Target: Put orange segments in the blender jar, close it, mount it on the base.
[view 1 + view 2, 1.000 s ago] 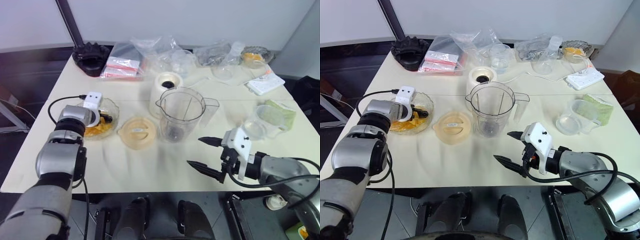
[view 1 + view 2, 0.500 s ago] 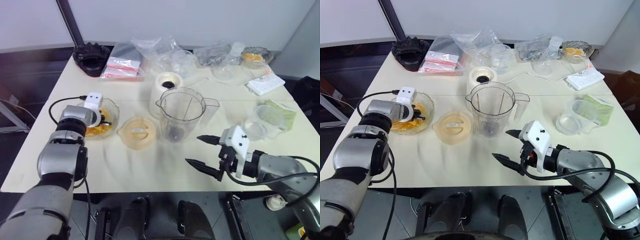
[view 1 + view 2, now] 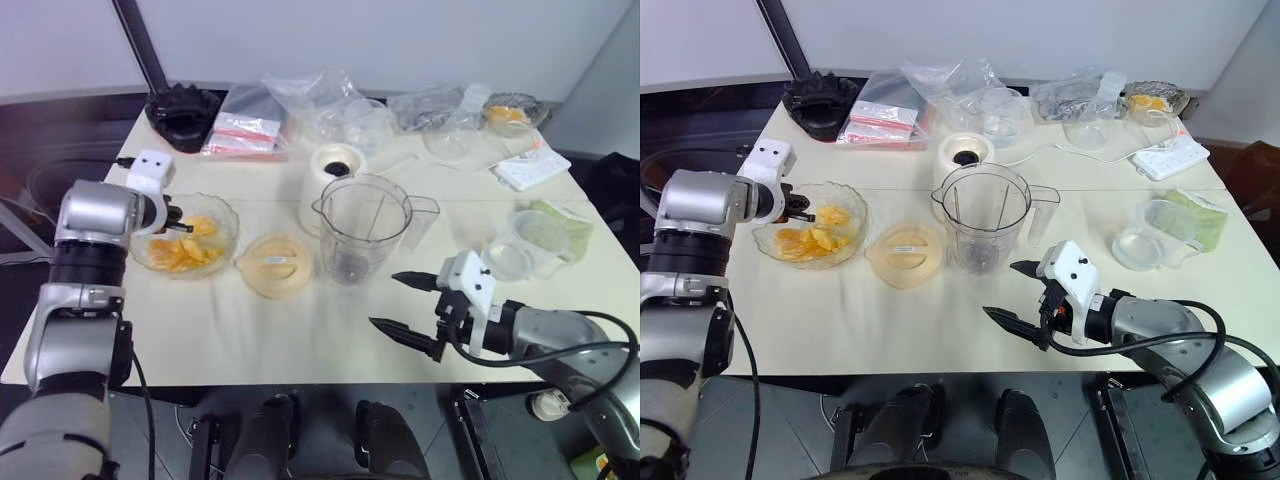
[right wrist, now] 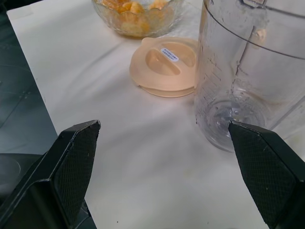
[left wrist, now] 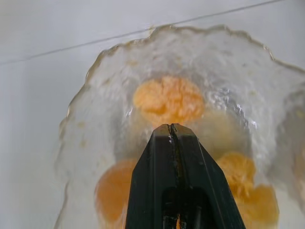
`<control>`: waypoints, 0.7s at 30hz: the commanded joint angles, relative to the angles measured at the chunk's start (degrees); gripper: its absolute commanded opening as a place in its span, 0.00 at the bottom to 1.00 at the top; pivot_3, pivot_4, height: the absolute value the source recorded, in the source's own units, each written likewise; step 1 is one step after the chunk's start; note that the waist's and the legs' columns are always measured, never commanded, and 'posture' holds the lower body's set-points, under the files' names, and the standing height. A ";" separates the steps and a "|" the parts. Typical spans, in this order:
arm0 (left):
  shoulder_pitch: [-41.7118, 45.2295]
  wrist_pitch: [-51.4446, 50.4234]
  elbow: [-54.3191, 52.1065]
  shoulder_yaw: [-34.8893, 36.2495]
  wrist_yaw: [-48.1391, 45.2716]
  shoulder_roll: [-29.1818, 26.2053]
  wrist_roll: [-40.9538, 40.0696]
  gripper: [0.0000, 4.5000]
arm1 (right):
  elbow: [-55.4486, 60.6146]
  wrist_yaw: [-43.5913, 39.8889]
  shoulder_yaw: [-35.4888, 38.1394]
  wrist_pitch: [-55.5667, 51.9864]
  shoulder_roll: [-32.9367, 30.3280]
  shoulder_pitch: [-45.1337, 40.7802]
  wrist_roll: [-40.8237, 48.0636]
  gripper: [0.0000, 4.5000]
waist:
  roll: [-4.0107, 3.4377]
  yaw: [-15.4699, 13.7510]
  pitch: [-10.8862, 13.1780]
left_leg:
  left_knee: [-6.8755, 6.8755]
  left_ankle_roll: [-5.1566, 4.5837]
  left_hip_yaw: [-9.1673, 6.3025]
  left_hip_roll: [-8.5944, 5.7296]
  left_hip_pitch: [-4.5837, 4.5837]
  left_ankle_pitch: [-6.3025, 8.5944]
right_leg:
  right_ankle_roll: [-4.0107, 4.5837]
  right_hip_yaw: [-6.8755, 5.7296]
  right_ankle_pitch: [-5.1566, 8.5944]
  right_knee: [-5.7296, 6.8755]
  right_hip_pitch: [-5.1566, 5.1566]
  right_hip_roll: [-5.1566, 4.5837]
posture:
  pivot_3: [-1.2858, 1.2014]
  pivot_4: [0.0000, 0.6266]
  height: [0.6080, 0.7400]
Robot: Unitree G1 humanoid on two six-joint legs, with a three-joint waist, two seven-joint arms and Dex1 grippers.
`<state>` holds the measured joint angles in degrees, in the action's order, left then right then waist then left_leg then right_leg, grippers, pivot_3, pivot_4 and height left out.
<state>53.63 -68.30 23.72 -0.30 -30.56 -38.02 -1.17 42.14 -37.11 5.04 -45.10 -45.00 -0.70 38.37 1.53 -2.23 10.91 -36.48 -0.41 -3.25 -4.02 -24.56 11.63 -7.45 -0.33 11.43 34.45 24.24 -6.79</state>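
1. Orange segments (image 3: 810,238) – glossy yellow-orange wedges – lie in the scalloped clear glass bowl (image 3: 852,208) on the cream surface (image 3: 890,320).
2. Clear plastic blender jar (image 3: 985,220) stands empty, its peach round lid (image 3: 905,253) beside it, the cream-white base (image 3: 964,155) just behind.
3. Left tool (image 5: 171,131) is clenched above the bowl – whether it pinches a wedge, I cannot tell.
4. Right tool (image 3: 1012,292) gapes, released.
5. Every step remains.

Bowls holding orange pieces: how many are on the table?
2. One glass bowl at the table's left, under the left gripper; a smaller bowl at the far right corner. Bags there may hide more.
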 commanded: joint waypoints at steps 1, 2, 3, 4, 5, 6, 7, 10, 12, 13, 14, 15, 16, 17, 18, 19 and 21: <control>0.05 1.22 0.64 2.07 3.21 0.69 0.06 0.29 | -0.39 -0.79 -0.23 1.35 0.18 -1.15 -0.28 1.00 | 0.00 0.07 0.00 | 0.00 0.00 0.00 0.00 0.00 0.00 | 0.00 0.00 0.00 0.00 0.00 0.00 | 0.52 0.24 1.00; 0.20 1.94 1.70 2.38 4.10 1.16 0.03 0.41 | -0.63 -0.86 -0.32 1.39 0.20 -1.36 -0.34 1.00 | -0.01 0.07 0.00 | 0.00 -0.01 0.00 0.00 0.00 0.00 | 0.00 0.00 0.00 0.00 0.01 0.00 | 0.52 0.24 1.00; 0.41 3.26 3.34 2.55 4.98 1.80 0.09 0.50 | -0.90 -0.96 -0.46 1.41 0.22 -1.64 -0.39 1.00 | -0.01 0.05 0.00 | 0.00 -0.02 0.00 0.00 0.02 -0.01 | -0.01 0.00 0.00 0.00 0.01 0.00 | 0.52 0.24 1.00; 0.78 5.66 6.21 2.23 5.98 2.77 0.49 0.65 | -1.23 -1.04 -0.74 1.41 0.30 -2.06 -0.46 1.00 | 0.00 0.05 0.00 | 0.00 -0.03 0.01 0.00 0.02 -0.02 | -0.01 0.00 0.00 0.01 0.01 0.00 | 0.52 0.24 1.00; 1.07 7.33 8.21 1.91 6.59 3.37 0.77 0.76 | -1.44 -1.10 -0.95 1.40 0.36 -2.35 -0.51 1.00 | 0.00 0.04 0.00 | 0.00 -0.02 0.01 0.00 0.01 -0.02 | -0.01 0.00 0.00 0.01 0.02 0.00 | 0.52 0.24 1.00; 1.42 8.99 10.61 1.71 7.12 4.15 0.87 0.85 | -1.59 -1.16 -1.19 1.42 0.41 -2.54 -0.63 1.00 | 0.00 0.04 0.00 | 0.00 -0.02 0.01 0.00 0.02 -0.02 | -0.01 0.00 0.00 0.02 0.01 0.00 | 0.52 0.24 1.00; 1.76 11.36 13.63 1.16 7.91 5.09 1.32 0.85 | -1.64 -1.20 -1.29 1.51 0.45 -2.53 -0.75 1.00 | 0.00 0.01 0.00 | 0.00 -0.02 0.01 -0.01 0.02 -0.02 | -0.01 0.00 -0.01 0.02 0.02 0.00 | 0.52 0.24 1.00; 3.66 17.54 21.83 0.52 9.55 6.99 2.26 0.85 | -1.87 -1.31 -1.42 1.75 0.52 -2.44 -1.09 1.00 | 0.01 -0.06 0.00 | 0.00 -0.03 0.02 -0.01 0.01 -0.02 | -0.01 0.00 -0.01 0.01 0.01 0.00 | 0.52 0.24 1.00; 5.39 21.17 26.67 0.62 10.40 7.96 2.52 0.85 | -1.63 -1.16 -1.25 1.80 0.60 -1.90 -1.23 1.00 | 0.02 -0.03 0.01 | 0.00 -0.03 0.03 -0.02 -0.01 -0.02 | -0.01 0.00 -0.01 -0.01 0.01 0.00 | 0.52 0.24 1.00; 6.18 23.17 28.81 0.46 10.60 8.38 2.77 0.85 | -1.46 -0.99 -1.11 1.75 0.67 -1.67 -1.22 1.00 | 0.02 -0.03 0.01 | 0.00 -0.03 0.03 -0.02 -0.01 -0.02 | -0.01 0.00 -0.01 -0.01 0.02 0.00 | 0.52 0.24 1.00; 7.02 25.01 31.05 0.52 10.99 8.87 2.93 0.85 | -1.26 -0.81 -0.94 1.72 0.75 -1.34 -1.18 1.00 | 0.02 -0.08 0.01 | 0.00 -0.03 0.02 -0.02 -0.01 -0.02 | -0.02 0.00 -0.01 -0.01 0.02 0.00 | 0.52 0.24 1.00; 7.77 26.78 33.20 0.57 11.39 9.30 3.09 0.85 | -1.07 -0.70 -0.82 1.75 0.78 -1.00 -1.18 1.00 | 0.02 -0.09 0.01 | 0.00 -0.03 0.02 -0.02 -0.01 -0.02 | -0.02 -0.01 -0.01 -0.01 0.02 0.00 | 0.52 0.24 1.00; 8.34 28.91 35.28 0.32 11.81 9.66 3.49 0.85 | -0.91 -0.57 -0.77 1.74 0.87 -0.78 -1.20 1.00 | 0.02 -0.07 0.00 | 0.00 -0.02 0.02 -0.02 -0.02 -0.02 | -0.02 -0.01 -0.01 -0.01 0.02 0.00 | 0.52 0.24 1.00; 8.80 30.60 37.00 0.14 12.25 9.93 3.82 0.85 | -0.78 -0.46 -0.69 1.72 0.97 -0.58 -1.19 1.00 | 0.02 -0.06 0.00 | 0.00 -0.02 0.03 -0.02 -0.01 -0.02 | -0.02 -0.01 -0.01 -0.01 0.01 -0.01 | 0.52 0.24 1.00; 9.10 32.14 38.47 0.00 12.59 10.17 4.14 0.85 | -0.61 -0.35 -0.63 1.72 1.02 -0.37 -1.21 1.00 | 0.02 -0.05 0.00 | 0.00 -0.02 0.04 -0.02 -0.01 -0.02 | -0.02 -0.01 -0.02 -0.02 0.01 -0.01 | 0.52 0.24 1.00; 9.34 33.32 39.73 -0.03 12.85 10.42 4.37 0.85 | -0.43 -0.25 -0.49 1.76 1.04 -0.07 -1.22 1.00 | 0.02 -0.05 0.00 | 0.00 -0.02 0.04 -0.02 -0.01 -0.01 | -0.02 -0.01 -0.02 -0.02 0.01 -0.02 | 0.52 0.24 1.00; 9.71 34.71 41.77 0.23 13.32 10.82 4.48 0.85 | -0.12 -0.06 0.05 1.94 1.03 0.69 -1.24 1.00 | 0.02 0.01 0.00 | 0.00 -0.03 0.06 -0.02 -0.01 -0.02 | -0.02 0.00 -0.02 -0.01 0.02 -0.02 | 0.52 0.24 1.00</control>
<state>61.89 -35.29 64.66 0.05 -17.88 -26.85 2.59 40.01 -37.42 3.30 -44.37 -44.02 -0.11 37.15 1.55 -2.22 10.91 -36.47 -0.44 -3.20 -4.04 -24.57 11.62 -7.48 -0.34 11.41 34.45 24.26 -6.81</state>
